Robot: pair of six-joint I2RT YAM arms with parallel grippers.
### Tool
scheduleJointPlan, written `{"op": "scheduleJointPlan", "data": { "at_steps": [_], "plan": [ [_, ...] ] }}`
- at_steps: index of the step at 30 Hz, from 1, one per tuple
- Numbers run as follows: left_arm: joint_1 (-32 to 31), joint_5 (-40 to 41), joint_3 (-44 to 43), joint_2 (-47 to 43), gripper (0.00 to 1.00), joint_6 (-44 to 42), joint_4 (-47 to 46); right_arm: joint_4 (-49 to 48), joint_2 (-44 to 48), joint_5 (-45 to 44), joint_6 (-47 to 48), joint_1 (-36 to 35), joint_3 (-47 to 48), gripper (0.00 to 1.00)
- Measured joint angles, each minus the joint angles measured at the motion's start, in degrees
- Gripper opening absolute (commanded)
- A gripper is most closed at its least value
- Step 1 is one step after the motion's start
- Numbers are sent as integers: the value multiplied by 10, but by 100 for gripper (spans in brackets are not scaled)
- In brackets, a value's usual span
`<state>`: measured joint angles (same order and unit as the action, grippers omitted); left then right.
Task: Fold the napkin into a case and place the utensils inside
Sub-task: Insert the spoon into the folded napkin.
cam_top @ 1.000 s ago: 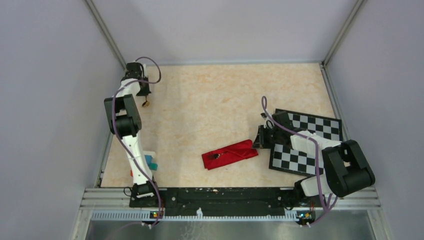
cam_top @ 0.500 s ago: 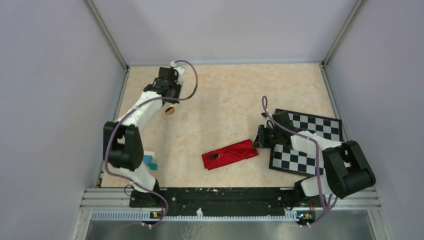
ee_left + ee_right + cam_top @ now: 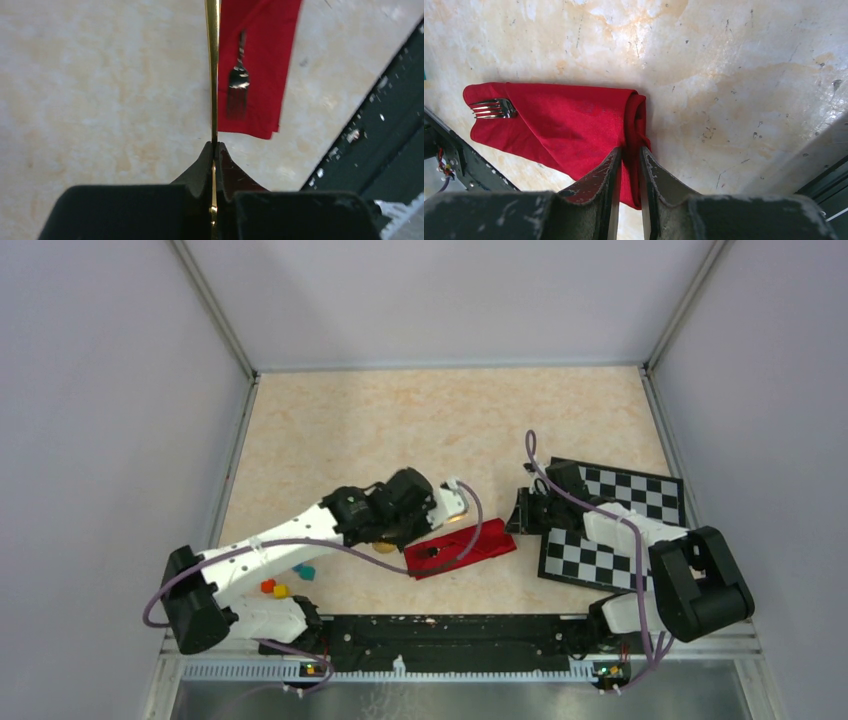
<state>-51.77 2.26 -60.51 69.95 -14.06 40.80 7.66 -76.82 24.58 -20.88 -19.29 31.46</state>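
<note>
L fingers (image 3: 201,165) clamping gold utensil (image 3: 214,75) beside case (image 3: 265,60), R fingers (image 3: 605,172) pinching case end

The left arm (image 3: 290,532) has swung from the far left corner of the bench (image 3: 400,420) down to the middle and now stretches toward the folded red napkin (image 3: 495,540). The left fingers (image 3: 197,171), pinching the gold utensil (image 3: 213,75), now sit just short of the napkin's near end. The handle seems to run above the cloth's edge. The coloured blocks (image 3: 281,591), half covered before, are still partly hidden.
</note>
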Motion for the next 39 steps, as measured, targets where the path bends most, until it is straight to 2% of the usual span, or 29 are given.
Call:
{"op": "scheduleJointPlan", "data": {
  "at_steps": [4,13,25,39],
  "plan": [
    [-65,-14,10,51,0,10,56,0,0,0,2,0,0,20],
    [-82,-13,2,129,0,19,101,-4,3,2,3,0,-7,20],
    [-83,-9,-22,200,0,19,81,-5,7,5,3,0,-7,20],
    [-82,-1,-25,208,0,26,17,-9,15,8,3,0,-7,19]
  ]
}}
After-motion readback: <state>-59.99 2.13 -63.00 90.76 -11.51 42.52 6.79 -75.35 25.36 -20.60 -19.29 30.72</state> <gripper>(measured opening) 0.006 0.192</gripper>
